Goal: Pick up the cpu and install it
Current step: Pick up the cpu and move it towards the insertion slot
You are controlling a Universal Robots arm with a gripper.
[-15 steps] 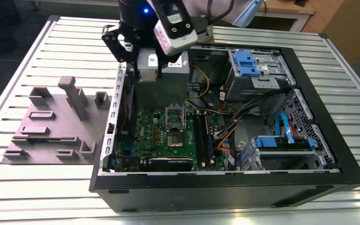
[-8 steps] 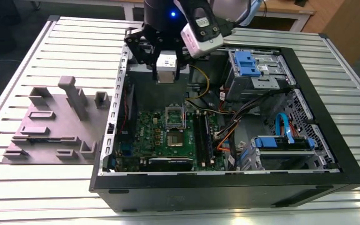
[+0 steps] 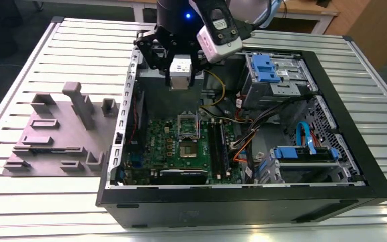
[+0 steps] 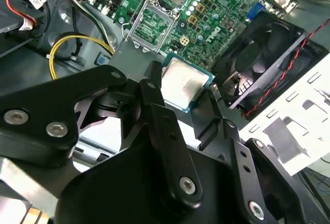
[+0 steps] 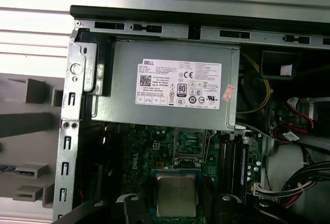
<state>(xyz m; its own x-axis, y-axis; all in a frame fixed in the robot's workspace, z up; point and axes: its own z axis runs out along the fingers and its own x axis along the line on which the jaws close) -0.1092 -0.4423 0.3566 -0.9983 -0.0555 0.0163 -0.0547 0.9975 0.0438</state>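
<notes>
Exterior view: arm's over the open black PC case [image 3: 247,201], which sits on a slatted metal tabletop [image 3: 66,50]. The end effector [image 3: 180,80] hangs above the case's far end, well above the green mobo [image 3: 163,143]. The metal-framed socket [image 3: 189,150] on that board has nothing in it. Grey fixture block [image 3: 59,136] sits on the tabletop at the exterior view's left, just beside the case.

Second wrist view: the cpu [image 4: 185,84] is pinched btwn the black fingers [image 4: 154,110], silvery top facing the cam, so the end effector is clenched on it. It's up in the air, w/ a black fan [image 4: 263,64] beside it and yellow cables [image 4: 77,46] lower in the case.

First wrist view: same grip. The cpu [image 5: 176,195] floats over the mobo, near the grey PSU [image 5: 170,84] w/ its white label.
</notes>
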